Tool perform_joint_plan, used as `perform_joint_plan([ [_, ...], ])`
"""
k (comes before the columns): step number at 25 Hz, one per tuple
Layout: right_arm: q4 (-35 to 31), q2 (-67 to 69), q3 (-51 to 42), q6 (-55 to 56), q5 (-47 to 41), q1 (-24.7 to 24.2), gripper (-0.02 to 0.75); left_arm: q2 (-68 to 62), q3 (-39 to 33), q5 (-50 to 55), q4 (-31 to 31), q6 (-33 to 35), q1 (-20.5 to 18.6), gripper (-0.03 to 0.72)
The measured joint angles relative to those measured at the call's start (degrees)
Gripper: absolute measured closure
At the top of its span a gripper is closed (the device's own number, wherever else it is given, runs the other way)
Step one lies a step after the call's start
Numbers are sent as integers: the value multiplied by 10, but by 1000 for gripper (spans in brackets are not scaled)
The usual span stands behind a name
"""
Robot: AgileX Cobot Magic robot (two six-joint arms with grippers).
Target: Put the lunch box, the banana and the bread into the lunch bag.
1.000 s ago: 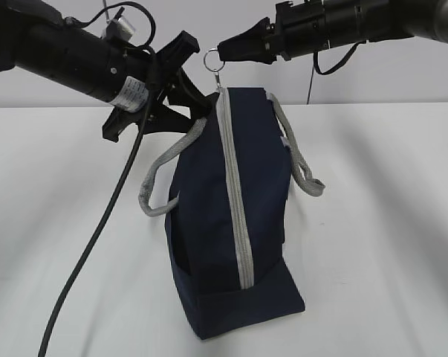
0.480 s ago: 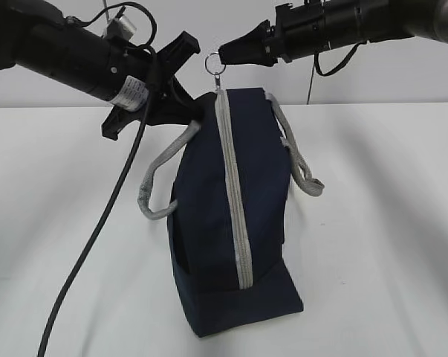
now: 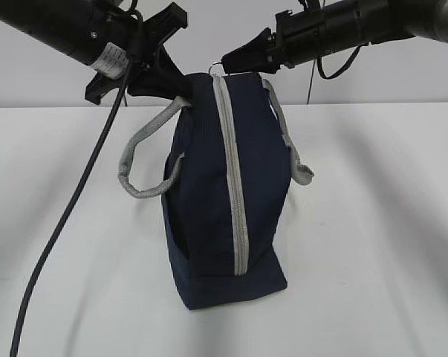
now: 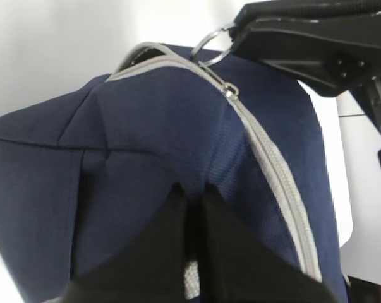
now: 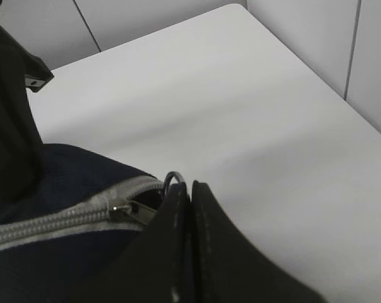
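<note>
At the lunch bag point(image 3: 224, 193) top, right fingers point(image 5: 184, 208) clamp the ring pull point(image 4: 210, 45); left fingers point(image 4: 177, 227) pinch fabric.

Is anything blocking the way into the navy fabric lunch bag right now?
Yes: the grey zipper of the navy fabric lunch bag is shut along most of its visible length. The right gripper pinches its metal ring pull.

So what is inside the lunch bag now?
That cannot be seen: the lunch bag is zipped mostly shut along its grey zipper. The right gripper holds the ring pull.
</note>
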State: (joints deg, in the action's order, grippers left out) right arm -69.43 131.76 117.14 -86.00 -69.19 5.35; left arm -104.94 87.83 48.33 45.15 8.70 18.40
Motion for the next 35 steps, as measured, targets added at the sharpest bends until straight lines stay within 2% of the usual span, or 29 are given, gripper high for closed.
perform_joint_plan([
  [6,7,0,0,-1,0,0,754,1,4,38,-20,0,-21,676],
  [14,8,1,0,-41,0,0,754,-5,7,51,-41,2,-22,678],
  [21,3,3,0,-91,0,0,754,-54,9,56,-9,64,-18,678],
  [26,-17,5,0,-166,0,0,754,-77,52,86,-7,118,-8,678],
  [35,-23,6,0,-239,0,0,754,-117,150,154,-21,155,-3,678],
])
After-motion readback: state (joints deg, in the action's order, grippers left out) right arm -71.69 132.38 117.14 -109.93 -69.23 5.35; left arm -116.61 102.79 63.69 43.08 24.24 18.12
